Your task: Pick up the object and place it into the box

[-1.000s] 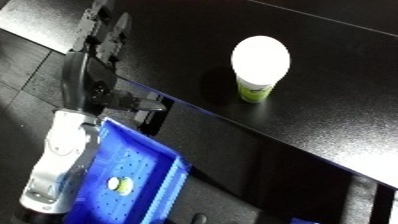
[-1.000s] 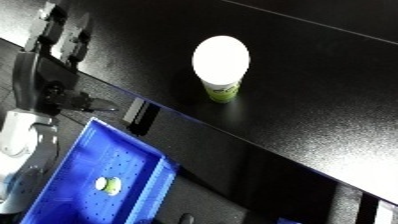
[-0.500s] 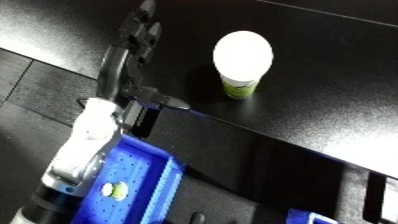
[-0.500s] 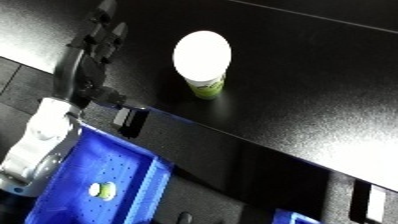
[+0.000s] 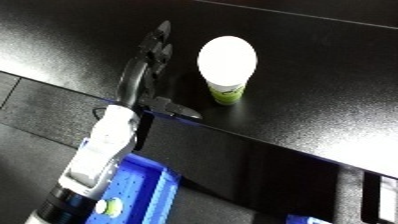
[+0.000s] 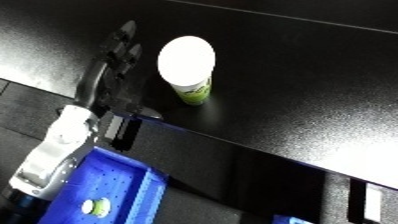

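Upper centre of the frame, on the black table (image 5: 338, 90): the cup (image 5: 227, 67) stands upright, well back from the table's near edge. White lid, glaring under the light so its surface reads blank; a tapering body below with a green and white printed band. No dents or tilt that I can make out.

Left hand (image 5: 147, 75) sits just to the left of the cup, fingers (image 5: 162, 32) stretched long and straight toward the upper frame, thumb (image 5: 178, 109) splayed out to the right below the cup. Fingers apart, clamped on nothing. A narrow strip of dark table shows between hand and cup: near, not touching, as far as I can tell. Right hand not visible in either view.

Blue bin (image 6: 111, 200) at lower left, below the table edge, with a small pale green round item (image 6: 94, 206) already on its floor.

Risks, as I judge them:
- Cup looks light and top-heavy; a sideways brush from straight fingers could tip or skid it away before a grasp closes.
- Thumb is low and wide; closing unevenly could pinch the taper and squirt the cup upward.
- Bin lies under the table lip, so a carry must clear the edge first.
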You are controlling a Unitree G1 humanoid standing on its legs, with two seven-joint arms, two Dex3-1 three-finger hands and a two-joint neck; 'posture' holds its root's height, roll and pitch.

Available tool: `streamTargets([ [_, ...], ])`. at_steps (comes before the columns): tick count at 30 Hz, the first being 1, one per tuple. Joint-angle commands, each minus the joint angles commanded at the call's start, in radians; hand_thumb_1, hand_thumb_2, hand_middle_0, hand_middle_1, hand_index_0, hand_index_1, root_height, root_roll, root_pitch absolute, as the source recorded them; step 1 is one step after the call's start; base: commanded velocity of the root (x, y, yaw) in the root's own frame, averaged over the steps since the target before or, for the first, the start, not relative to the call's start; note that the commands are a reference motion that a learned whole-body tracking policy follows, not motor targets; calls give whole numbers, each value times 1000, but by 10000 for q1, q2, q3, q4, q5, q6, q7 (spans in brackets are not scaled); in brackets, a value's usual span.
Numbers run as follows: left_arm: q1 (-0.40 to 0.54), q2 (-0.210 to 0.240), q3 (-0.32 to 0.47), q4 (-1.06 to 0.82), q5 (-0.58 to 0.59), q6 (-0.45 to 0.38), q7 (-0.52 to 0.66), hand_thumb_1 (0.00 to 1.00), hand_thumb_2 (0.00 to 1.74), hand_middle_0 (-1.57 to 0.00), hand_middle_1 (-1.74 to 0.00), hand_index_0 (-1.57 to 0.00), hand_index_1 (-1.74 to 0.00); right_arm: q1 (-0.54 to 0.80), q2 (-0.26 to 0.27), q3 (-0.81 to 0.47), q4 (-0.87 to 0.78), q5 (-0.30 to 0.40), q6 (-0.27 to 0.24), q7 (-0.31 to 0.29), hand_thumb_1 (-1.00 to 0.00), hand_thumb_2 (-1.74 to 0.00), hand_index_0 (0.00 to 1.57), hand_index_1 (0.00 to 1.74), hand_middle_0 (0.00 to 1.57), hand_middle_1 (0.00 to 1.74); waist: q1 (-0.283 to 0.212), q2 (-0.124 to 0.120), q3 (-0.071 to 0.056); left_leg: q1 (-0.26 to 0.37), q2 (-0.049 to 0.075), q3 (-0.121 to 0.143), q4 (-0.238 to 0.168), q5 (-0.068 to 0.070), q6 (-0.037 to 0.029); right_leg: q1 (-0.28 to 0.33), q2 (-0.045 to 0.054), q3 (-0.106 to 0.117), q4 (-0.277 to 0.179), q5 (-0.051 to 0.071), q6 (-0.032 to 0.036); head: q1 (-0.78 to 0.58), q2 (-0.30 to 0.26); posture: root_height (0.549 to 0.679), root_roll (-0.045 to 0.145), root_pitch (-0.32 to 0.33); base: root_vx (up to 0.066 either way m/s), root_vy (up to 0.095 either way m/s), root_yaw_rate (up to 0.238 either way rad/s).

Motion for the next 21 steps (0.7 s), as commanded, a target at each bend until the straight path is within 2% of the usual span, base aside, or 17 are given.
streamTargets([
  [7,-503,-232,-334,381,126,116,-199,0,0,0,0,0,0,-78,-11,78,-61,-12,29,13,0,0,0,0,0,0,-172,-66,62,-76,56,96,168,-93,31,-116,23,72,92,-2,16,-220,247,629,20,-61,7,10,-62],
  [13,-1002,-379,-653,367,130,205,-323,0,0,0,0,0,0,-175,12,167,-82,-16,121,8,0,0,0,0,0,0,-276,-75,80,-98,60,128,272,-170,58,-168,24,127,156,-13,23,-388,233,628,20,-63,16,8,-27],
  [21,-1406,-505,-878,135,66,417,-567,400,696,-628,-696,-628,-696,-207,98,232,-105,-37,151,-75,0,0,0,0,0,0,-346,-50,81,-33,58,145,259,-207,63,-121,17,153,142,-28,23,-615,146,628,21,-64,19,4,-12],
])
